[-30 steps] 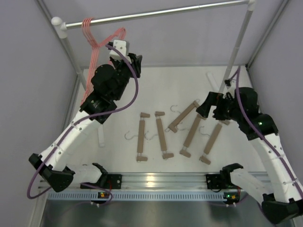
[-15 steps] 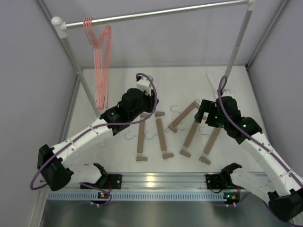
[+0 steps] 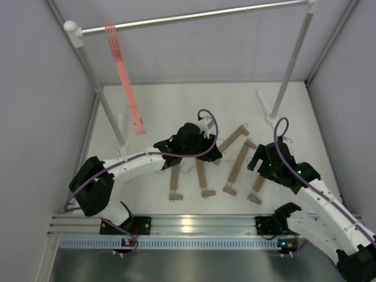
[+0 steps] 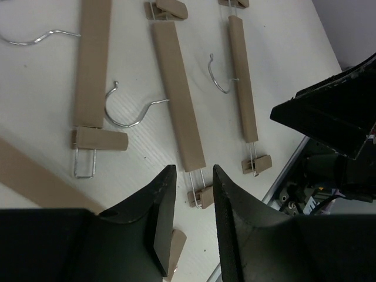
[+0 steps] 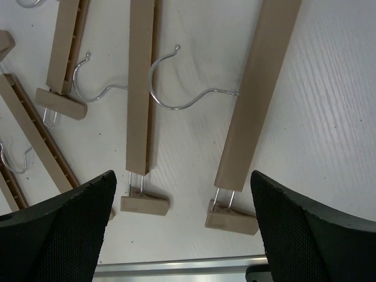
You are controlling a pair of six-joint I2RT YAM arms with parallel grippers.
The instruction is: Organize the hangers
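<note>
Two wooden hangers lie partly under the left arm.

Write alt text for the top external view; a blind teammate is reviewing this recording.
Five tan wooden hangers lie side by side on a white table, with the left tool over the middle of the row and the right tool, open, over the rightmost ones. Thin pink hangers hang from a silver rail at upper left.

From high behind the near edge of the desk, the top view looks steeply down over all of it, while both wrist views hang close above it facing down, all three sharing the wooden hangers toward its near edge.
</note>
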